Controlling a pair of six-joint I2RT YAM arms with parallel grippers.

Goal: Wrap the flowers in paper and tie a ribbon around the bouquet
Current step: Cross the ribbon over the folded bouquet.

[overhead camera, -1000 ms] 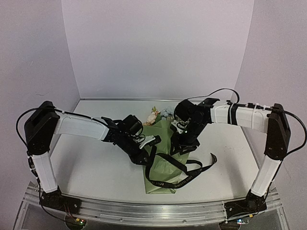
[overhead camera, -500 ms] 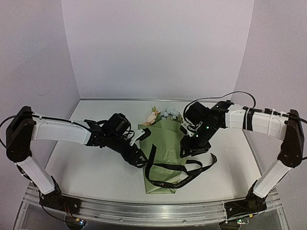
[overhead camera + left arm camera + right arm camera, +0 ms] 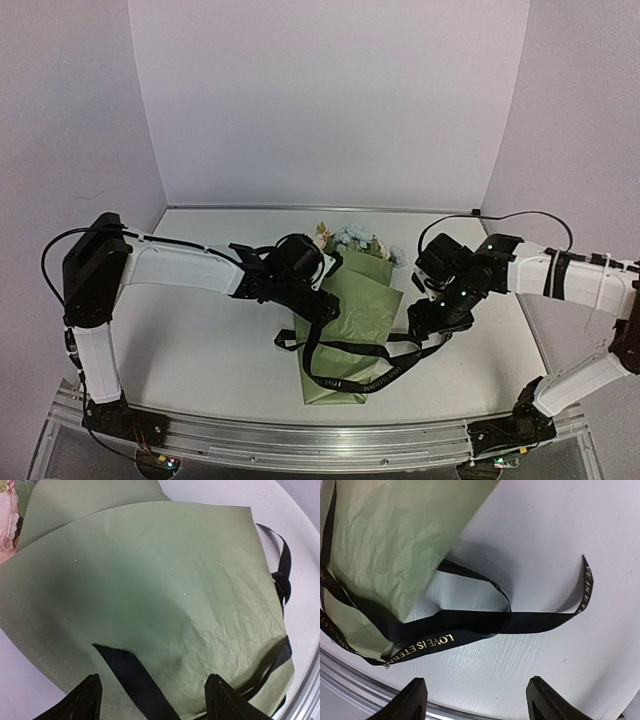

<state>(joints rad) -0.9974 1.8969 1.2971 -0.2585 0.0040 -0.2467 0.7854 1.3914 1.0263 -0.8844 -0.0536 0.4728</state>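
One bouquet [image 3: 352, 310] lies mid-table [image 3: 200, 345], flowers [image 3: 345, 240] toward the far wall, w/ one ribbon [image 3: 470, 625] draped loosely round its narrow end. Ribbon looks limp & slick, prob. best pinched at a free tail; the paper [image 3: 165, 580] would crease easily. Left gripper [image 3: 155, 700] and right gripper [image 3: 477, 700] both have jaws apart, empty.
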